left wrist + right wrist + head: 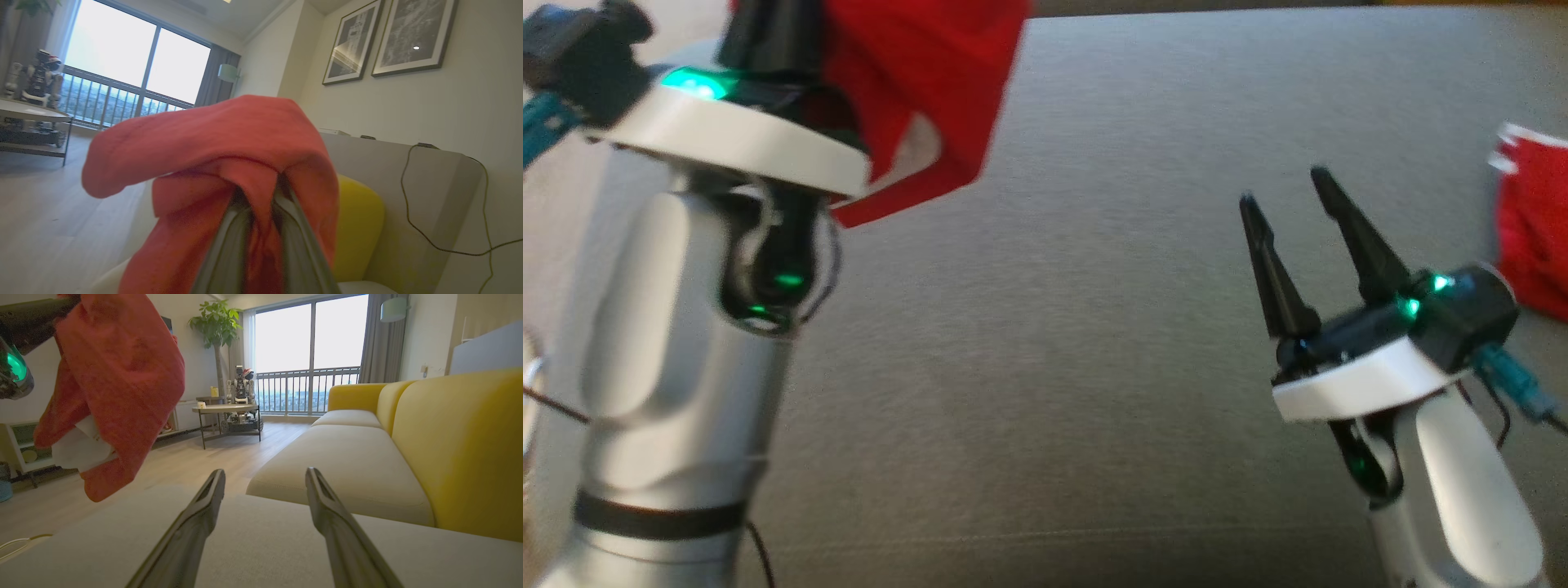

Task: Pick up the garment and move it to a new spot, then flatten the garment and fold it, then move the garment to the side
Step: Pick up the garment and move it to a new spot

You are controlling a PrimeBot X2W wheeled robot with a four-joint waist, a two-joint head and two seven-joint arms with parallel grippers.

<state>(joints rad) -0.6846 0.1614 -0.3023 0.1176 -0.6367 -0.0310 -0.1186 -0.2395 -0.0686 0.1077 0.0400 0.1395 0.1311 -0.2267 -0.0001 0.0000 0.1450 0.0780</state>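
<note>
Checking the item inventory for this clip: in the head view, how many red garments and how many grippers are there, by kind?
Red garments: 2, the held garment hanging from the left gripper, and the second garment lying at the right edge of the grey surface.
Grippers: 2, the left gripper shut on the held garment, the right gripper open.
Total: 4

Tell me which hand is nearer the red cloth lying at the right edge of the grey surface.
Right. The right hand stands open just left of that red cloth, not touching it; the left hand is far across, gripping a lifted red garment.
</note>
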